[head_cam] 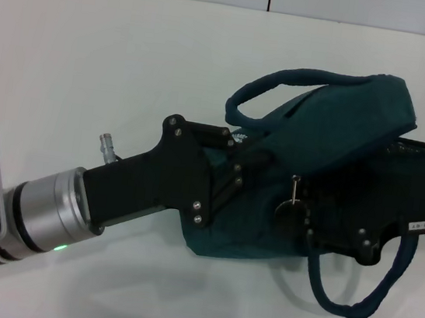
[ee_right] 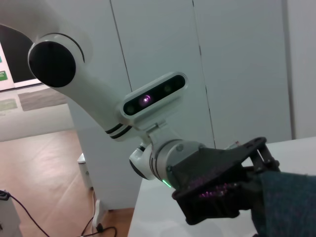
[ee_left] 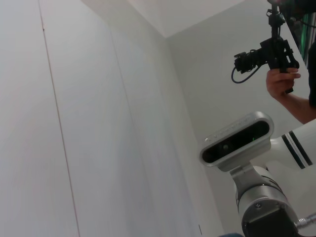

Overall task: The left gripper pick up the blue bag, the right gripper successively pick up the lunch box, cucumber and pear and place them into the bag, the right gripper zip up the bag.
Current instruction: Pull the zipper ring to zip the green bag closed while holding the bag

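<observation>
The blue bag (head_cam: 333,136), dark teal with two loop handles, lies on the white table (head_cam: 93,57) at the centre right. My left gripper (head_cam: 229,178) reaches in from the lower left and is shut on the bag's left edge. It also shows in the right wrist view (ee_right: 232,187), clamped on the bag's cloth (ee_right: 289,202). My right gripper (head_cam: 294,209) comes in from the right and lies across the bag's front side, touching it. The lunch box, cucumber and pear are out of view.
One bag handle (head_cam: 350,303) hangs loose on the table in front of the bag. The left wrist view shows only walls, my right arm's wrist camera (ee_left: 237,140) and a person's hand holding a black jointed device.
</observation>
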You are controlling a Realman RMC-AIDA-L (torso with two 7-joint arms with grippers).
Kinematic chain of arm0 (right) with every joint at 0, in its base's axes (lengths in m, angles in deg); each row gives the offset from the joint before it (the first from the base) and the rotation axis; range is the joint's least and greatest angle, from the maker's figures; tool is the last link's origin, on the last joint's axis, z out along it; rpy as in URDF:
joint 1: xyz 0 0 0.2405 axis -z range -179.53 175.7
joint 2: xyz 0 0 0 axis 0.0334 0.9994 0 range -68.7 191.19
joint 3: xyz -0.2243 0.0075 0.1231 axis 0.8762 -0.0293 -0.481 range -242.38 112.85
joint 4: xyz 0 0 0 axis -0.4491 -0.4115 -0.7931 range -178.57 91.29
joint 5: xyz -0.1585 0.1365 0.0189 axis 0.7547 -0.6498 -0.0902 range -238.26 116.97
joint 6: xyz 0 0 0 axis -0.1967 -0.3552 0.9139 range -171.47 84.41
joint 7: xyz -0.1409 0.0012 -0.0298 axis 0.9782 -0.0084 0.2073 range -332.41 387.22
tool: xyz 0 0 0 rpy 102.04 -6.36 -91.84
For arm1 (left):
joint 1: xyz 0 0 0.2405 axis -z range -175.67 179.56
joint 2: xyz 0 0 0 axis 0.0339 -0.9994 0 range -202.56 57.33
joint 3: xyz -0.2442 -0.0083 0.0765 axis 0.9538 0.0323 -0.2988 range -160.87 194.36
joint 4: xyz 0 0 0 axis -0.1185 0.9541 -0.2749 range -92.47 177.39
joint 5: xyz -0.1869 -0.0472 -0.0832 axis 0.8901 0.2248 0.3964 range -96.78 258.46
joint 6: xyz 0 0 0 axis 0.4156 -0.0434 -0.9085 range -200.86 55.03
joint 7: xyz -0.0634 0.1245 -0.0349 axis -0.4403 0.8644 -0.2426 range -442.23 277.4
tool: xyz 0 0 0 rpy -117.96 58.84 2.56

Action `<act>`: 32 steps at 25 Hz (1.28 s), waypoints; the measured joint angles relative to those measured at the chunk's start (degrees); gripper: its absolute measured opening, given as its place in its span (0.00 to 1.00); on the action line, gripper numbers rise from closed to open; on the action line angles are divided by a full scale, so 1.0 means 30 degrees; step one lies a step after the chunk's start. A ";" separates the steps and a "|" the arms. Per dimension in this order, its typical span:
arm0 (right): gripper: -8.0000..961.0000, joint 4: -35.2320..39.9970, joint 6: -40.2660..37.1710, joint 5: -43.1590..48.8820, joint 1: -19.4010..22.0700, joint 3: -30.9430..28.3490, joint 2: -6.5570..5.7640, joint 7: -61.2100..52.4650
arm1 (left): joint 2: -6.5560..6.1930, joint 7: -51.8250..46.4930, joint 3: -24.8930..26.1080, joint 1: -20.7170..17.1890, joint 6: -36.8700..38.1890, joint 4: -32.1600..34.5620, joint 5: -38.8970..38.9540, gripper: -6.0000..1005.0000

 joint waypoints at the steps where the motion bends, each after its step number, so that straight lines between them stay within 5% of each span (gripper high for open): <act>1: 0.22 0.0100 0.0007 0.0007 0.0131 -0.0122 -0.0017 0.0004 | 0.0000 0.0001 0.0000 0.0001 -0.0002 0.0002 0.0001 0.13; 21: 0.06 0.1247 0.1281 0.0224 0.1009 -0.0195 -0.0039 0.0771 | -0.0001 0.0002 0.0002 -0.0138 0.0074 0.0000 0.0162 0.15; 32: 0.02 0.1101 0.0521 -0.1327 0.1626 -0.2193 -0.0063 0.2155 | 0.0001 0.0003 0.0003 -0.0143 -0.0027 0.0097 -0.0014 0.16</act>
